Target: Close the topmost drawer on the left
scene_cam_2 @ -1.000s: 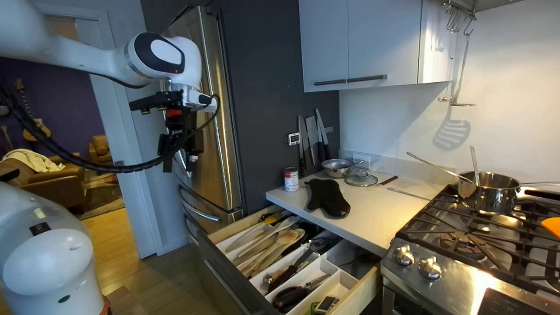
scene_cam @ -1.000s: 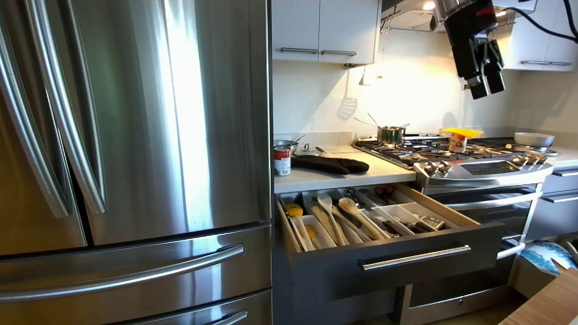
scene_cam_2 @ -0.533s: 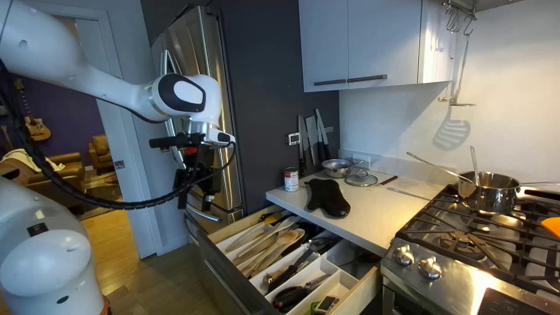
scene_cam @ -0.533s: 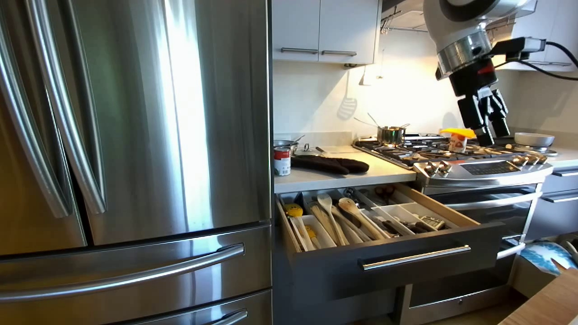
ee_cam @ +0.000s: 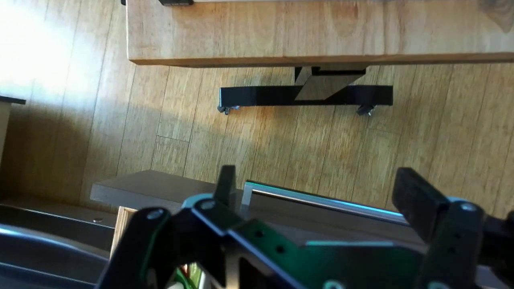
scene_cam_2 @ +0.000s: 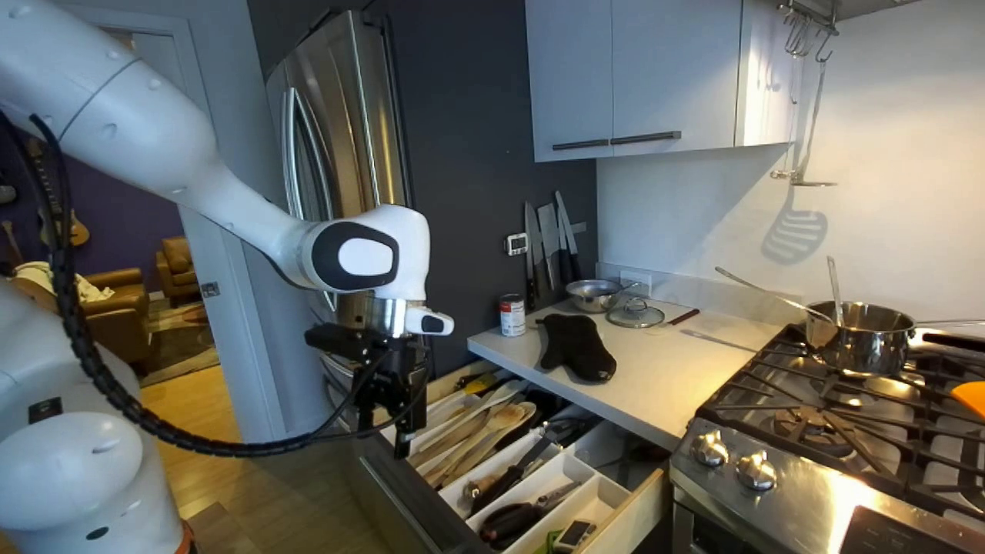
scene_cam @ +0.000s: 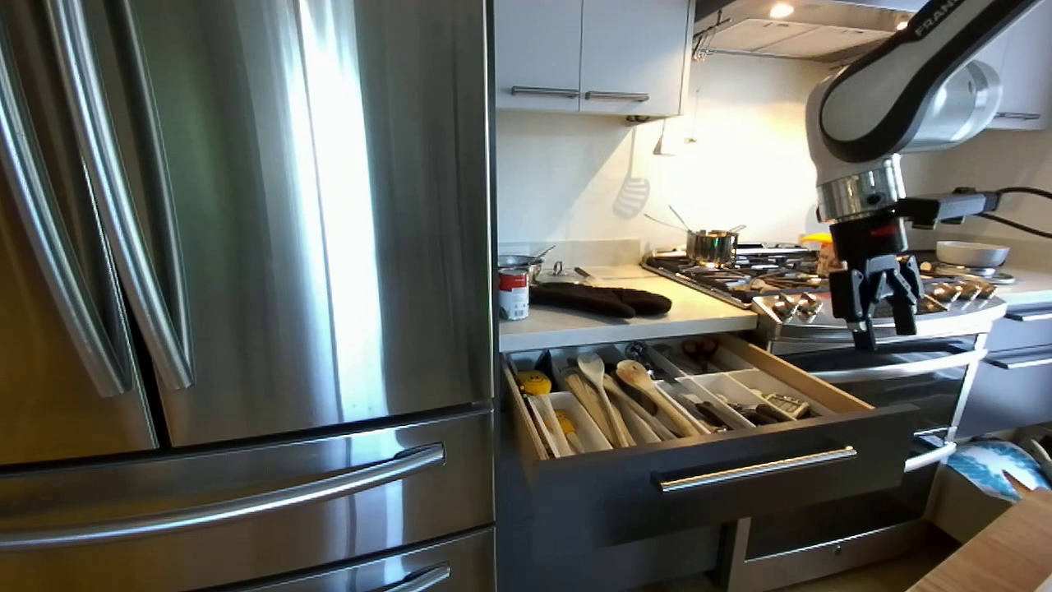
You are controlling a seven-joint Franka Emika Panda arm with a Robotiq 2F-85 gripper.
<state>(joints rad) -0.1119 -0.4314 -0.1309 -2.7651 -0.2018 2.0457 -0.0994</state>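
The topmost drawer is pulled out, with a dark grey front and a light wooden interior full of utensils. It also shows in an exterior view. Its silver bar handle appears between the spread fingers in the wrist view, lower than they are. My gripper is open and empty, pointing down. In an exterior view the gripper overlaps the drawer's front edge from above; contact does not show. In the wrist view the gripper hides most of the drawer's inside.
A stainless fridge stands beside the drawer. The stove is on its other side. Above the drawer is a counter with a can and a dark oven mitt. A wooden tabletop lies across the floor from the drawer.
The arm has come down from high up, bringing the open gripper lower and closer to the drawer's front edge. The drawer has not moved.
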